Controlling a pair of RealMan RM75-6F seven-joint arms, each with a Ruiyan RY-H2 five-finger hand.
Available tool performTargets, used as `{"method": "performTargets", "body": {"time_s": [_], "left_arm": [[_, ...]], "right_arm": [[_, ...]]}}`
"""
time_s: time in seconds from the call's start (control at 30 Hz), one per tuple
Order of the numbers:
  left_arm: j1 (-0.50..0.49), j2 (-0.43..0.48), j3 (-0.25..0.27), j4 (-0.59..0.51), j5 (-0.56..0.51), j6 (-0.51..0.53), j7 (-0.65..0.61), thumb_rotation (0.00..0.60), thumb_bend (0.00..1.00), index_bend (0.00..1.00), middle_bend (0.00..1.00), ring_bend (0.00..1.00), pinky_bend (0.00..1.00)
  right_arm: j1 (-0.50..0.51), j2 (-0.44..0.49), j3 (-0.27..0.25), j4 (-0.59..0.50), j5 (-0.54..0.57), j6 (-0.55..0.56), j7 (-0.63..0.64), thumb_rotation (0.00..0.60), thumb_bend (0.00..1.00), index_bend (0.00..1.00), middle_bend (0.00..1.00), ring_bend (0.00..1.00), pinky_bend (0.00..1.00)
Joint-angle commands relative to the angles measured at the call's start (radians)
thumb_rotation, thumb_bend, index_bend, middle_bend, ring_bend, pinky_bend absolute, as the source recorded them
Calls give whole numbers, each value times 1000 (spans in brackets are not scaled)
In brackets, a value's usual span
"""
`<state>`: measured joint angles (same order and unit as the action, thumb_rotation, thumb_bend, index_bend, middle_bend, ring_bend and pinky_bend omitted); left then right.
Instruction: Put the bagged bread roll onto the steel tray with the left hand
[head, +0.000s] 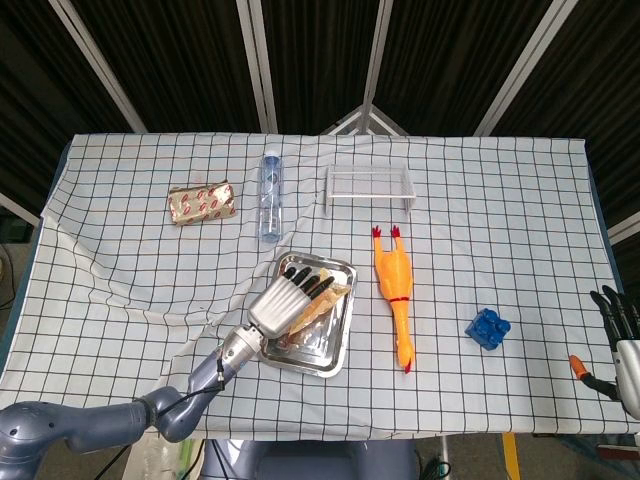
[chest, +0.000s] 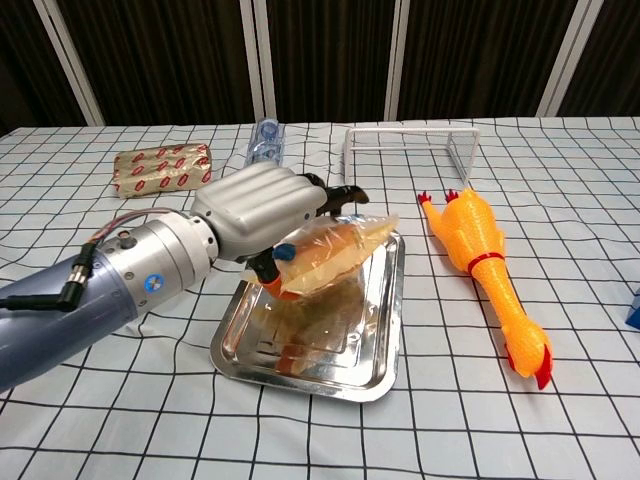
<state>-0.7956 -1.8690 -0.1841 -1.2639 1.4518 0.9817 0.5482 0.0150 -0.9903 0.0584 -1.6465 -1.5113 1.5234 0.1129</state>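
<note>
My left hand (head: 285, 302) (chest: 262, 210) grips the bagged bread roll (chest: 335, 255) (head: 316, 308), a golden roll in a clear bag. Hand and roll hang just above the steel tray (chest: 372, 340) (head: 333, 352), over its middle, and the tray's shiny floor mirrors the roll. The bag does not seem to touch the tray. My right hand (head: 622, 338) stands at the far right table edge in the head view, fingers apart and holding nothing.
A rubber chicken (head: 396, 292) (chest: 484, 260) lies right of the tray. Behind it stand a white wire rack (head: 369, 186) (chest: 410, 147), a water bottle (head: 270, 194) and a red-patterned packet (head: 202, 202) (chest: 160, 167). A blue block (head: 488, 327) sits at the right. The cloth is wrinkled at the left.
</note>
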Motion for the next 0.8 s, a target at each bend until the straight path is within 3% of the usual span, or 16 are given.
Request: {"method": "performTargets", "body": {"time_s": [0.03,0.27,0.47,0.63,0.73,0.8], "left_arm": [[-20,-15,13,29,27,-1,-74,600,45,0,17,0,97],[9,88,50,-87,58,39,-135,600,24,0,0,0,76],[85,240,117,-272,99,125,-107,600,37,0,0,0,77],[284,421,264,-407,166,362,12,600,49,0,0,0,76],[466,485,345,-376,171,577,120,600,49,0,0,0,66],[569,497,375,-346,175,706,88,600,49,0,0,0,60]], "right_arm": [[-2,-2,0,0,2,3,-3,600,328,0,0,0,0],[-10,-11,-6,-7,-7,15,-32,600,329,0,0,0,0],[-19,-18,-13,-16,-30,40,-59,600,329,0,0,0,0],[-37,-21,-24,-22,-66,80,-70,600,329,0,0,0,0],[-52,-22,-37,-24,-101,112,-78,600,329,0,0,0,0],[-63,-25,-46,-25,-121,131,-89,600,329,0,0,0,0]]}}
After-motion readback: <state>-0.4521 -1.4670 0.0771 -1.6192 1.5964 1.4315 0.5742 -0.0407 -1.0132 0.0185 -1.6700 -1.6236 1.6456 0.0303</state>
